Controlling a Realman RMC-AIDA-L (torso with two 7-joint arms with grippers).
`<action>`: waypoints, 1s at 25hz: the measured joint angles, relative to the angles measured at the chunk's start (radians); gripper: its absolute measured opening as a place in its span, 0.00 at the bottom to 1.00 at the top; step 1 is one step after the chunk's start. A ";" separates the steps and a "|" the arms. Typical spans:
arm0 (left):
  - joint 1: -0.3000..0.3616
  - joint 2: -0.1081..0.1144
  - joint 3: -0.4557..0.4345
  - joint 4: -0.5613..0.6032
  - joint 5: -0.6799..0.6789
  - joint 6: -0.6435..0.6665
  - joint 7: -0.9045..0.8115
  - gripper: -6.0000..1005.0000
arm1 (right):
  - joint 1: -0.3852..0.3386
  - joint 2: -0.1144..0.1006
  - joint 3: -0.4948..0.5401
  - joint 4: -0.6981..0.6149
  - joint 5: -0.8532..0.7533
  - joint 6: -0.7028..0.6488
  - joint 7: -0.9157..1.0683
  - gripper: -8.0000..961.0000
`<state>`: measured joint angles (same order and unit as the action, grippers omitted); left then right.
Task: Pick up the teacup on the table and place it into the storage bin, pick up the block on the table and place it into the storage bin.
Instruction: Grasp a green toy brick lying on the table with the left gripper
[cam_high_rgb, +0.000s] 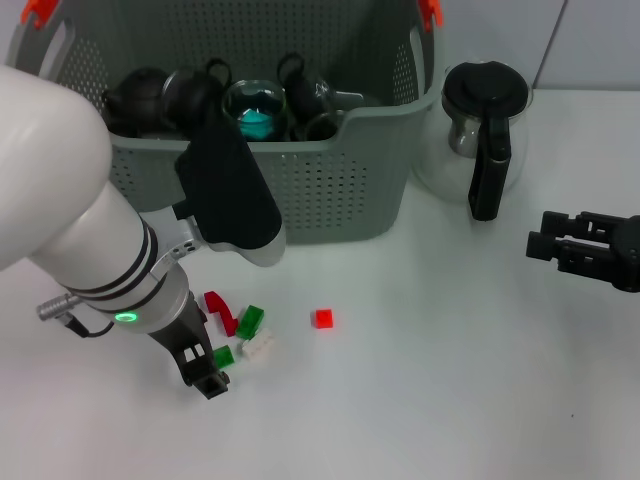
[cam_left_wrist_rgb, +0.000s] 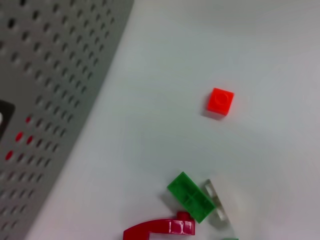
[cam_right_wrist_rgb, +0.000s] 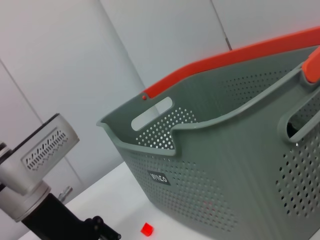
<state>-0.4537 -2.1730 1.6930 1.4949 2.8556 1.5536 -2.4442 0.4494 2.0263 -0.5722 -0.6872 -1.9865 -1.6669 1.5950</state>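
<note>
A large grey-green perforated plastic storage bin with orange rim clips stands at the back of the white table. Inside it lie several dark glass teapots and cups, one showing teal contents. Just beside the bin, on the robot's right, stands a clear glass coffee pot with black lid and handle.

In front of the bin lies a cluster of small plastic building blocks: a curved red piece, a green studded brick tilted against a clear-white brick, and another green brick. A single small red cube block with one stud sits apart from the cluster, on its right side, on bare table.

The left gripper is low over the table at the near edge of the cluster, with the second green brick just beside its black fingers; whether it is clenched or released cannot be told. Its wrist view looks down on the red cube, the green brick and the bin wall.

The right gripper hovers near the right edge of the table, well apart from the blocks, its black fingers spread and holding nothing.
</note>
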 joint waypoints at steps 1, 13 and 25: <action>0.001 -0.001 0.002 -0.001 -0.001 0.000 -0.001 0.78 | 0.000 0.000 0.000 0.000 0.000 0.001 0.001 0.63; -0.029 -0.001 0.005 -0.093 -0.006 -0.030 -0.032 0.68 | 0.000 -0.001 0.000 0.001 0.000 0.007 0.003 0.63; -0.048 -0.001 0.005 -0.140 -0.009 -0.045 -0.038 0.39 | -0.001 -0.002 -0.001 0.004 0.000 0.007 0.003 0.63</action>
<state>-0.5014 -2.1742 1.6980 1.3545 2.8470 1.5089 -2.4819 0.4485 2.0248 -0.5735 -0.6829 -1.9865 -1.6597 1.5985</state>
